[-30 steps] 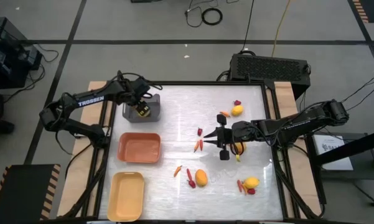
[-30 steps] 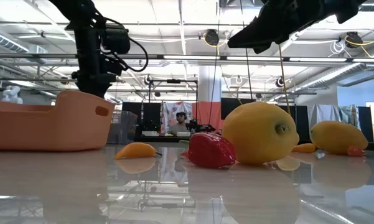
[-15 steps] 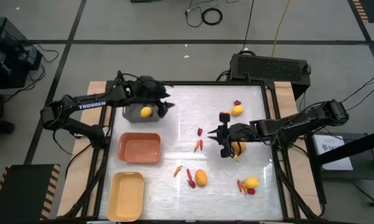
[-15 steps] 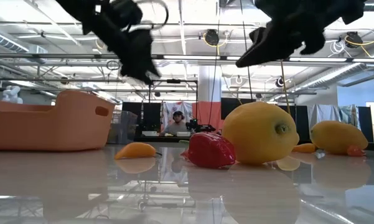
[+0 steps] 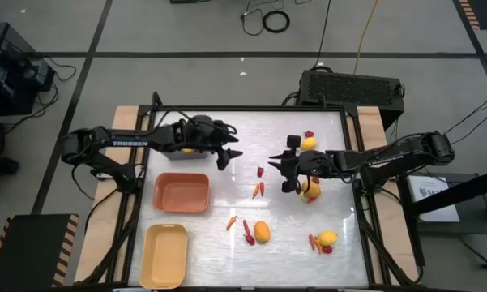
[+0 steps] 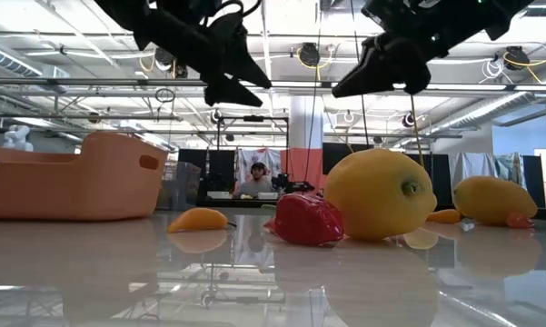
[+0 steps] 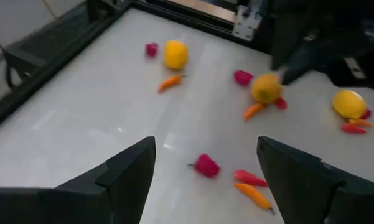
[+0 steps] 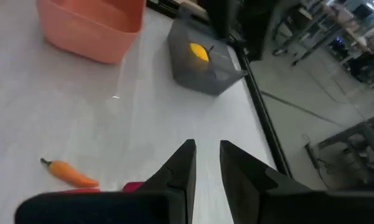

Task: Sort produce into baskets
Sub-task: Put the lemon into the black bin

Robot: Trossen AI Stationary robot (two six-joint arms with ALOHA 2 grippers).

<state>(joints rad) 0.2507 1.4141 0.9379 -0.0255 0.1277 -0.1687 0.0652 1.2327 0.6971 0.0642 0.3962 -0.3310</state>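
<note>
White glossy worktop [image 5: 243, 243] seen from above, w/ two dark robot arms reaching toward its middle. Landmark: grey basket [image 5: 177, 152] at the far-left corner of the worktop, w/ one yellow lemon [image 8: 199, 51] lying inside it. Left gripper [image 5: 229, 153] hovers just beside the grey basket, on its side toward the worktop's centre, fingers spread wide and empty. Right gripper [image 5: 277, 162] hangs well apart from the grey basket, past mid-worktop, fingers drawn close w/ a narrow gap and nothing between them. Orange basket [image 5: 181, 192] sits just in front of the grey basket; pale yellow basket [image 5: 165, 255] is further along the same line, at the near-left corner; both look empty. Remaining produce lies loose, all well away from the grey basket: lemon w/ a red piece at the far right [image 5: 309, 143], lemon under the right arm [image 5: 311, 191], lemon near front centre [image 5: 262, 232], lemon at front right [image 5: 327, 238], plus small orange [image 5: 258, 190] and red peppers [image 5: 260, 171] scattered between.
</note>
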